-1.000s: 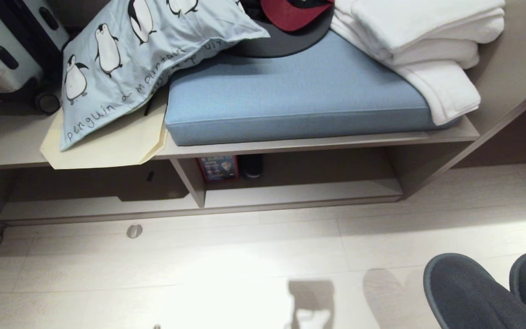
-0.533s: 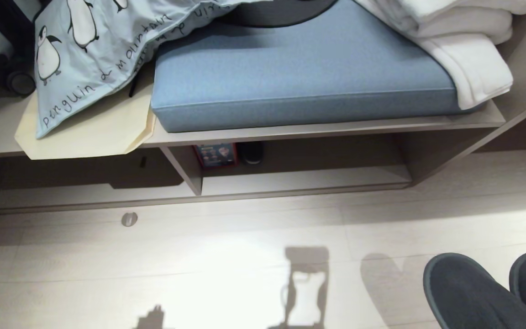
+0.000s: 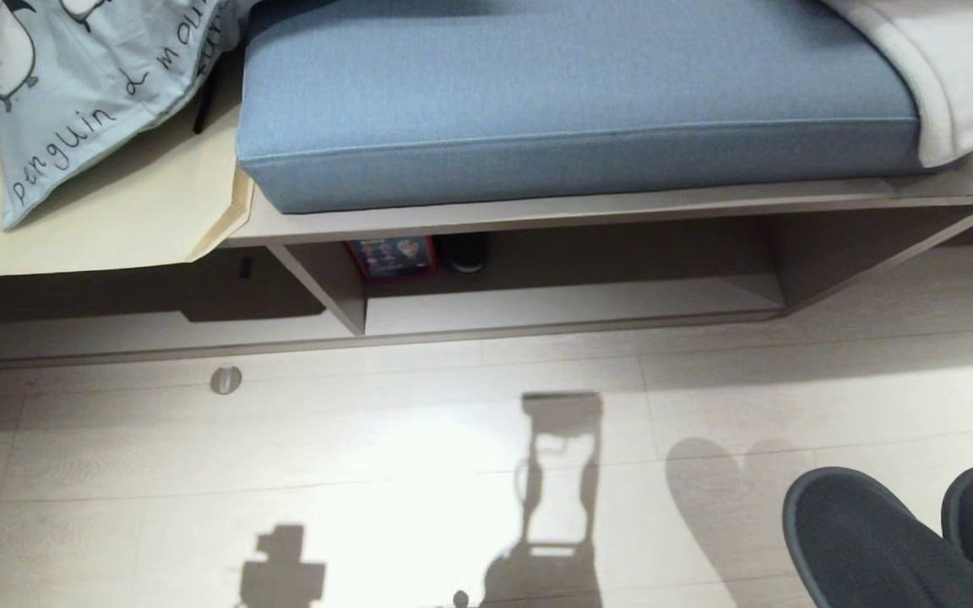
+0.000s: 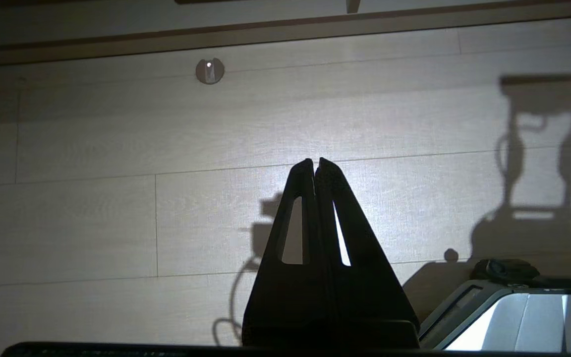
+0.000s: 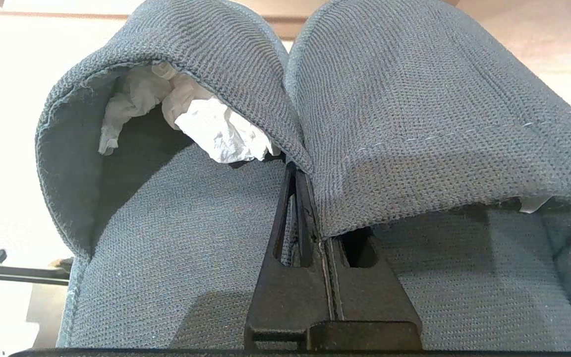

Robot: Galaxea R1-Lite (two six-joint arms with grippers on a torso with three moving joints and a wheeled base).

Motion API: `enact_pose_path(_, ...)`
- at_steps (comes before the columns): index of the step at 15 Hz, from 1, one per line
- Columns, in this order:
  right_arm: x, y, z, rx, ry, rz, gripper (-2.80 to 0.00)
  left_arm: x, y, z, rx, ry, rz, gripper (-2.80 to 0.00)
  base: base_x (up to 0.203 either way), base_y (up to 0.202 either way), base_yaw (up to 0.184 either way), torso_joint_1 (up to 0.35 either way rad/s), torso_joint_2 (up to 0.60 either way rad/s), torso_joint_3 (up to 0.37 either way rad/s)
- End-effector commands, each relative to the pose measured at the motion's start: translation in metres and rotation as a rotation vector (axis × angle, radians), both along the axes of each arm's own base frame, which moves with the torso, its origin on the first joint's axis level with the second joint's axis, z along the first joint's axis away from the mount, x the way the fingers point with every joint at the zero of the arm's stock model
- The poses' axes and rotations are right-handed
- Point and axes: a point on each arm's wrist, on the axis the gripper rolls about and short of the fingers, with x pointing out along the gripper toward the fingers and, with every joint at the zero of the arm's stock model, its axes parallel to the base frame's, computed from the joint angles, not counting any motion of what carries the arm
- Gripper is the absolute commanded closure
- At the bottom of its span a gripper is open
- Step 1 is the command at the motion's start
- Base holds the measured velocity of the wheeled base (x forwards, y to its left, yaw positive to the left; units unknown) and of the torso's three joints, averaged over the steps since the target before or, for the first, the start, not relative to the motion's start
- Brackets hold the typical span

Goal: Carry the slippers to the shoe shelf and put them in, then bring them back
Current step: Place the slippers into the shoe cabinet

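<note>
The right claw [image 5: 310,171] is pressed together on the adjoining inner edges of the slippers [image 5: 404,124], pinching both as a pair; in the right wrist view the fingers [image 5: 298,223] run up between the two uppers. White crumpled paper [image 5: 201,124] fills the toe of one slipper. The left claw [image 4: 314,161] is pressed together on nothing and hangs over bare floor [image 4: 92,148].

In the head view the slippers [image 3: 867,540] sit at the lower right of the frame, well apart from the shoe shelf [image 3: 571,304], which lies across the middle of the frame under a blue cushion [image 3: 579,110]. A small printed box [image 3: 392,256] and a small black rounded object [image 3: 464,252] stand at the back of the shelf opening.

Progress, as judged: the pick-up is complete and the carry is under way. Remaining steps: reach the shelf, place the pair inside, retrieve it, return it.

Orientation: the rounded toes point toward the upper left of the head view, roughly toward the shelf. Each long axis runs from lower right to upper left, the two slippers side by side and touching.
</note>
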Motion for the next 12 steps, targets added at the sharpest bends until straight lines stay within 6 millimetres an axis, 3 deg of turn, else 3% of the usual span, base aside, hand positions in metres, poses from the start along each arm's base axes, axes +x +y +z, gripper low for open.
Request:
enact_pose_path(1, 0.0002, 0.0, -0.0003, -0.002, 0.003, 0.0, 0.0, 0.0, 0.0, 0.0, 0.0, 0.0, 0.001, 0.0, 0.0, 0.0, 0.0, 0.002, 0.0, -0.194)
enact_pose_path(12, 0.0001, 0.0, -0.0001, -0.001, 0.002, 0.0, 0.0, 0.0, 0.0, 0.0, 0.0, 0.0, 0.001, 0.0, 0.0, 0.0, 0.0, 0.002, 0.0, -0.198)
